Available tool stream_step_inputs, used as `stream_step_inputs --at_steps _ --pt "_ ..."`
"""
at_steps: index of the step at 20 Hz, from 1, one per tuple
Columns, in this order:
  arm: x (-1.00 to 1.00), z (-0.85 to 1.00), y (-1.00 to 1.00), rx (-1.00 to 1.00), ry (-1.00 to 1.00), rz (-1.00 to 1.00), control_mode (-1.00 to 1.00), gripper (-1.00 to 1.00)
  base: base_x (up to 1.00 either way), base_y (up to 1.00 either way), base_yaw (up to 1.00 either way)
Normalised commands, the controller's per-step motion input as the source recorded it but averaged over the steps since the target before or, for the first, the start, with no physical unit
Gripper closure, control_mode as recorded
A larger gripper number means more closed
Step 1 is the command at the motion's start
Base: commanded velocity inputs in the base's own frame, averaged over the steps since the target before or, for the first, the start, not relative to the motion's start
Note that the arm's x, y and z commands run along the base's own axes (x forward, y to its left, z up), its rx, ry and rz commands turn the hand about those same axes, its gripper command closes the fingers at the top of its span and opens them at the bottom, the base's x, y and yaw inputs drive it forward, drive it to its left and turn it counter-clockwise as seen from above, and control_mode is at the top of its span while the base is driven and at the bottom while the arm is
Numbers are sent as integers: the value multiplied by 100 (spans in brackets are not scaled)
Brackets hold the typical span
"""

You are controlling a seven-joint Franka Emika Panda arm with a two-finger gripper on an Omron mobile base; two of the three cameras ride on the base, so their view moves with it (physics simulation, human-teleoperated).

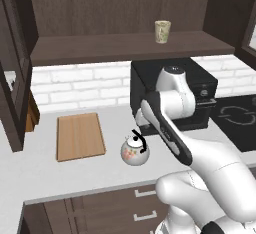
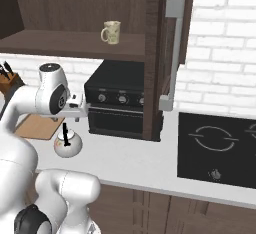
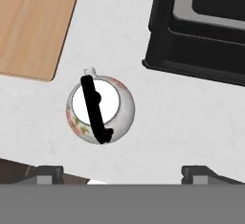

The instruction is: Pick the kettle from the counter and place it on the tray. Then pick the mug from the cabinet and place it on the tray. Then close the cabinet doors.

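While my claw [image 3: 122,173] hangs with its jaws spread wide apart and empty, the kettle [image 3: 99,109] sits on the counter [image 3: 158,122] at centre frame, just right of the tray [image 3: 33,24]. At the top of the left base view, the mug [image 1: 162,31] stands on the cabinet shelf [image 1: 100,45].

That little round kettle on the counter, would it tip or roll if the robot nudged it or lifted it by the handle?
The kettle looks round-bellied, so a sideways nudge would probably rock or roll it on the smooth counter. Lifted by its thin arched handle, it may well swing. It looks like glazed china, so likely stiff, slippery and breakable.
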Motion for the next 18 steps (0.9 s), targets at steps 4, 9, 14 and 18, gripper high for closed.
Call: stream_step_inputs --at_steps 4,9,14,18 --pt "8 -60 19 1 4 9 -100 -100 0 0 0" --pt "24 -50 39 0 17 10 -100 -100 0 0 0" --pt "18 -38 13 0 11 5 -100 -100 0 0 0" --pt "9 -17 0 0 6 0 -100 -100 0 0 0"
